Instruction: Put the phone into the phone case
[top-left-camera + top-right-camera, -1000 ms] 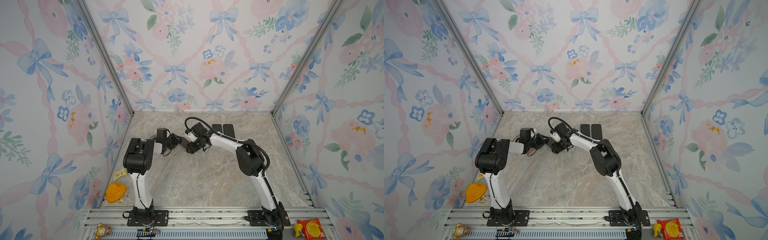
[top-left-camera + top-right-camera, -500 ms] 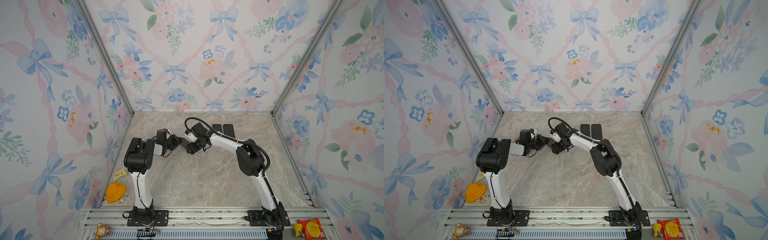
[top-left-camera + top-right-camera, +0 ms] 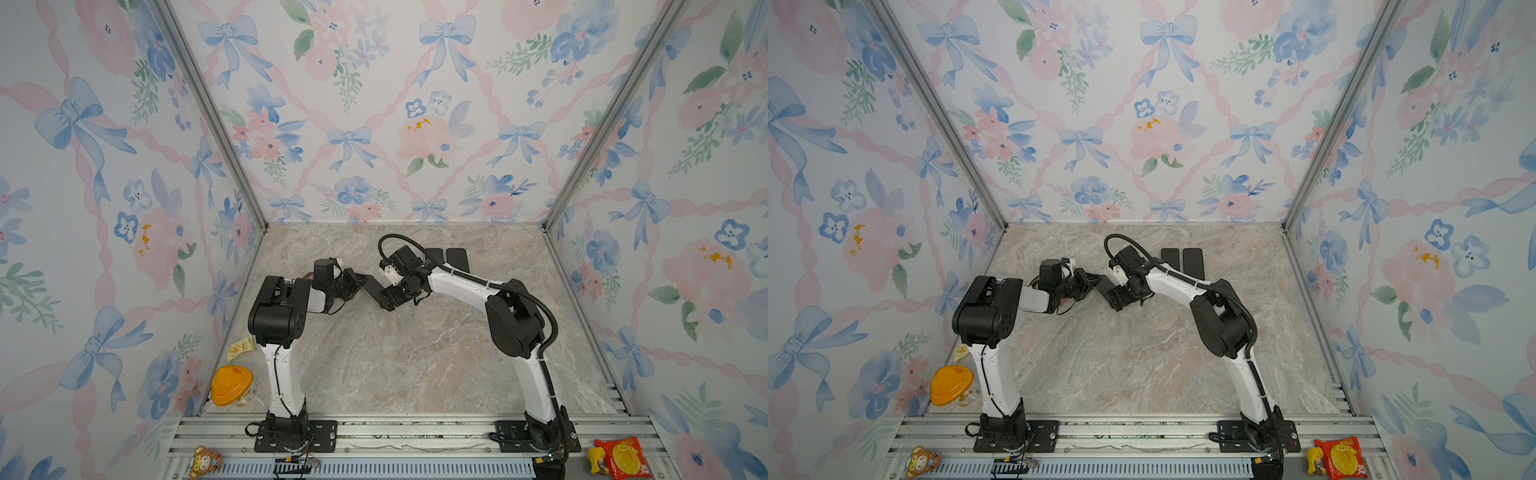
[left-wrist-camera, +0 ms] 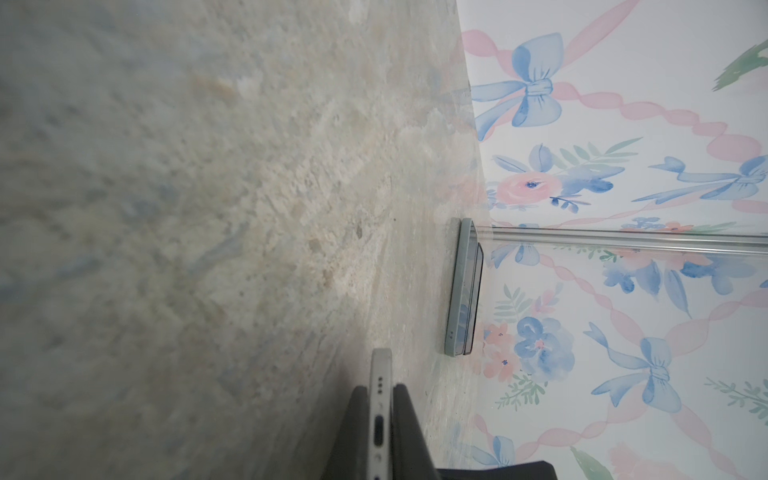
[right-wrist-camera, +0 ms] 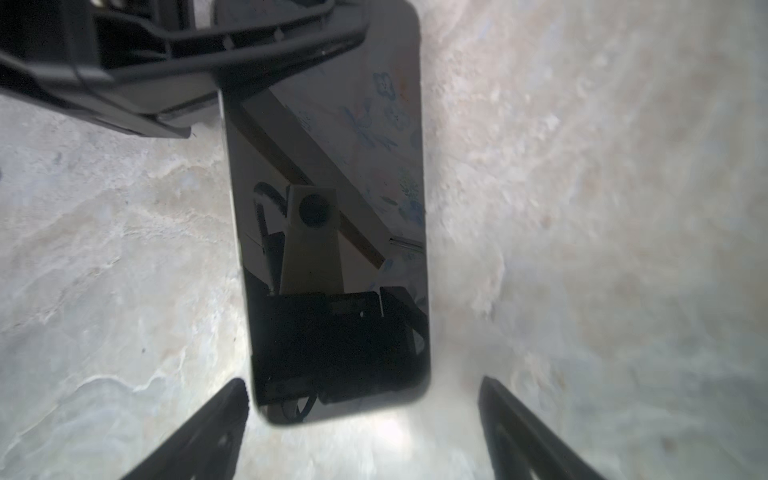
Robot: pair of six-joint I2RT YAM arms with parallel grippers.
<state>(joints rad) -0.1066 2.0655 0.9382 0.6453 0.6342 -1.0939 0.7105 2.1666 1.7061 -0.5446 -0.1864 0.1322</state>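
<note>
Left tool (image 4: 381,419) has closed, pinching the phone (image 5: 328,208) over the counter's (image 3: 395,353) middle. Right tool (image 5: 363,386) has spread and let go. The phone case (image 3: 1192,262), apparently, lies farther back.

Phone (image 3: 371,286) is being pinched at its left end by left gripper (image 4: 380,419), mid-table, a bit left of centre. Black glossy screen is facing up and reflecting the wallpaper. Silver edge with port and speaker holes is pointing toward the left arm. It's sitting roughly level, long axis running diagonally from back-left to front-right. Case (image 3: 1170,259) is lying flat at far side, right of centre. Its edge is showing grey-green, its top dark. It's sitting against a dark slab (image 3: 1192,262) on its right.
</note>
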